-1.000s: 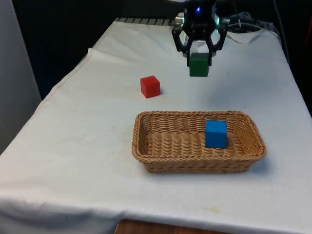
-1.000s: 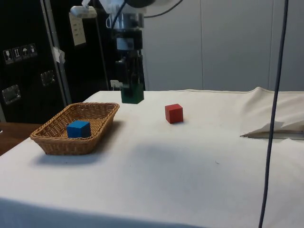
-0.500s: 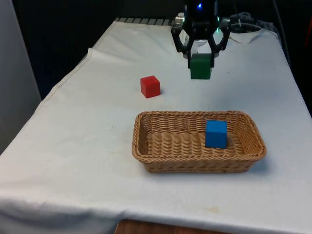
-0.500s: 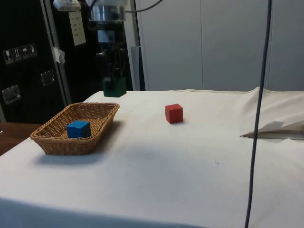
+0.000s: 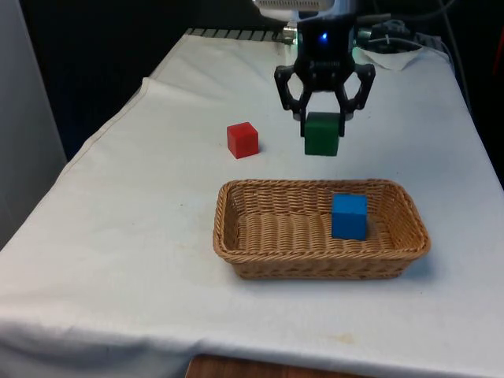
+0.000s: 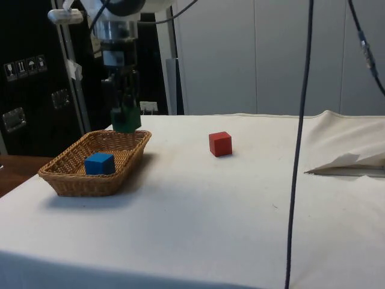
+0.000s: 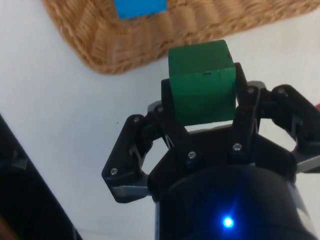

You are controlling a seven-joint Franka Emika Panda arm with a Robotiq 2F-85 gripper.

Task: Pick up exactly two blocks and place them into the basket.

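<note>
My gripper (image 5: pixel 321 130) clamps the green block (image 5: pixel 321 134) in the air near the basket's (image 5: pixel 236 244) far rim; blue block (image 5: pixel 349 216) inside it, red block (image 5: pixel 242 139) on the cloth.

Black gripper (image 5: pixel 322 124) with two angular linkage fingers (image 7: pixel 170 117) joined by small silver screws to a rounded black body, mounted below a white arm (image 6: pixel 123 7) segment with a grey metal wrist collar, dark cables trailing from the arm.
</note>
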